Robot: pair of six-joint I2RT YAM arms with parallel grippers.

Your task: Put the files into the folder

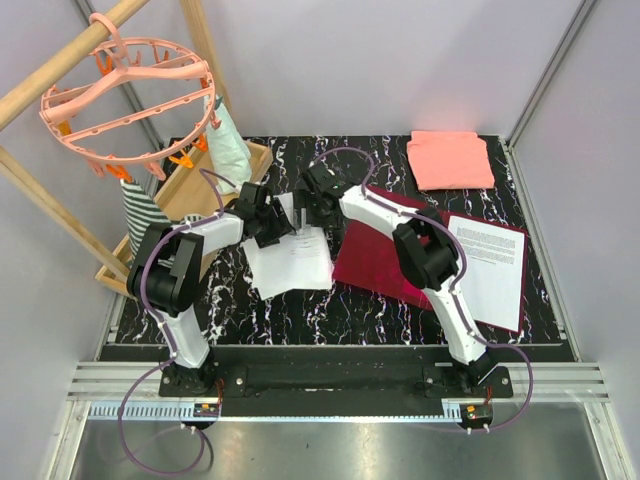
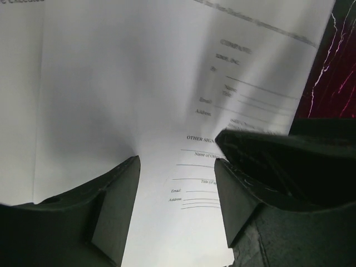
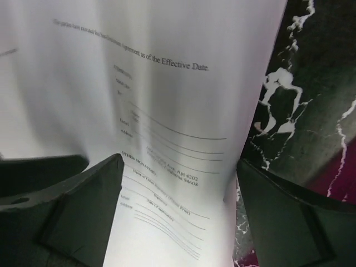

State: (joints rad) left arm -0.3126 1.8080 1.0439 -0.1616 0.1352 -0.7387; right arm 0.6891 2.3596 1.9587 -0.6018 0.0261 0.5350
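Note:
The files (image 1: 292, 262) are white printed sheets lying on the black marble table, just left of the open dark red folder (image 1: 368, 255). Another printed sheet (image 1: 492, 262) lies on the folder's right half. Both grippers meet over the far end of the loose files. My left gripper (image 1: 268, 222) (image 2: 177, 161) is half open, its fingers straddling the paper (image 2: 139, 83). My right gripper (image 1: 316, 205) (image 3: 179, 160) is open wide above the same sheets (image 3: 183, 83), whose right edge curls up by the right finger. A strip of the folder (image 3: 340, 179) shows beyond that edge.
A salmon-pink folded cloth (image 1: 450, 160) lies at the back right. A wooden tray (image 1: 205, 190) with cloth items stands at the back left, under a pink hanger ring (image 1: 125, 90) on a wooden rack. Grey walls close in the table.

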